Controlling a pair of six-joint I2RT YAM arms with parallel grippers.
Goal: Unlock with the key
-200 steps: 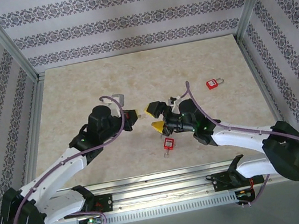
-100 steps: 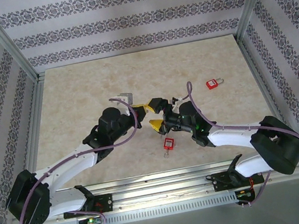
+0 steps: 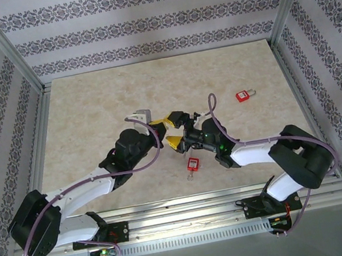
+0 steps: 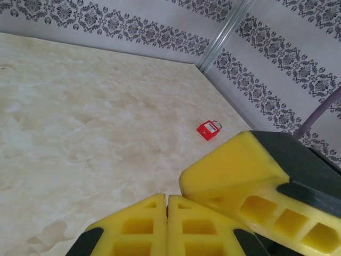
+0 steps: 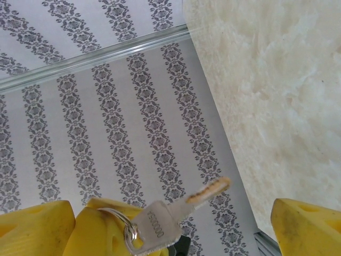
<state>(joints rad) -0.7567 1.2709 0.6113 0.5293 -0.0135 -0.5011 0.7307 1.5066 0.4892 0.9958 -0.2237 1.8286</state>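
1. We read this step as a mid-air hand-over. The left gripper (image 4: 168, 213) is clenched; in the right wrist view the key (image 5: 160, 223) juts from yellow pads that we take to be its own, silver blade outward, a split ring on its head. The key is aloft above the marbled tabletop (image 3: 88, 109), between the two arms.
2. The right gripper (image 3: 173, 130) is spread wide and grasps nothing; its fingers (image 5: 306, 226) flank the key, and the blade points into the gap between them.
3. We would close the right gripper on the flat, stamped head and not on the blade, so the toothed end is free for a keyhole; most of the head looks bare, but the pinch must be well centred.
4. The left gripper should release only once the right pinch is firm; a thin key may twist or drop.
5. Two red padlocks lie on the table: the near padlock (image 3: 193, 164) just in front of the grippers, the far padlock (image 3: 242, 96) well apart to the right; we judge the near one the likelier target, and cannot tell whether either is locked.
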